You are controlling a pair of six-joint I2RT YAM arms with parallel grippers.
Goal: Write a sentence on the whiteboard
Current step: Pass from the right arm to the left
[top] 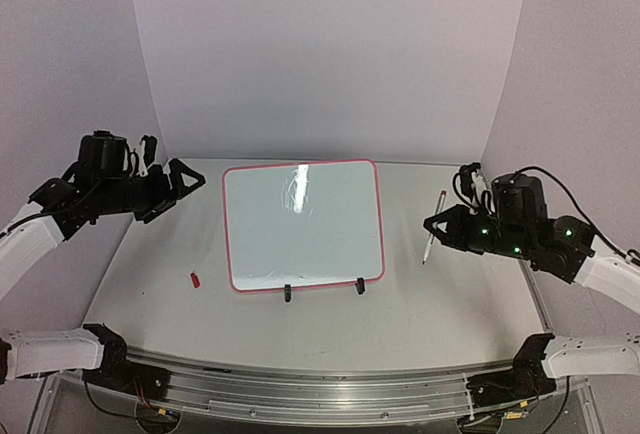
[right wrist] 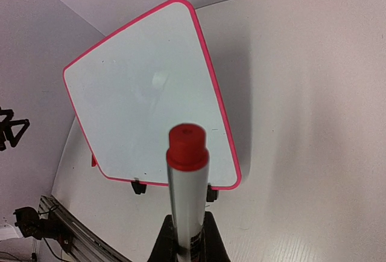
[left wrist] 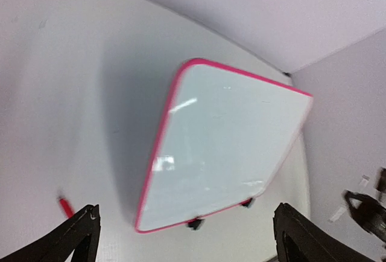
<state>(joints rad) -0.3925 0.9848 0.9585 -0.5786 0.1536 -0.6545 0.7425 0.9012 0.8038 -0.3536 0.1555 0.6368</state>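
Observation:
The whiteboard (top: 303, 224), blank and glossy with a pink-red frame and two black clip feet, lies in the middle of the table. It also shows in the left wrist view (left wrist: 223, 147) and the right wrist view (right wrist: 145, 105). My right gripper (top: 436, 226) hovers right of the board, shut on a silver marker (top: 434, 222). In the right wrist view the marker (right wrist: 186, 189) stands between the jaws (right wrist: 187, 247) with its red end pointing toward the board. My left gripper (top: 185, 180) is open and empty, up off the board's left side; its fingers (left wrist: 78, 238) stand wide apart.
A small red cap (top: 195, 279) lies on the table off the board's near left corner, also seen in the left wrist view (left wrist: 64, 206). White walls close the back and sides. The table's metal front edge (top: 320, 389) runs along the bottom.

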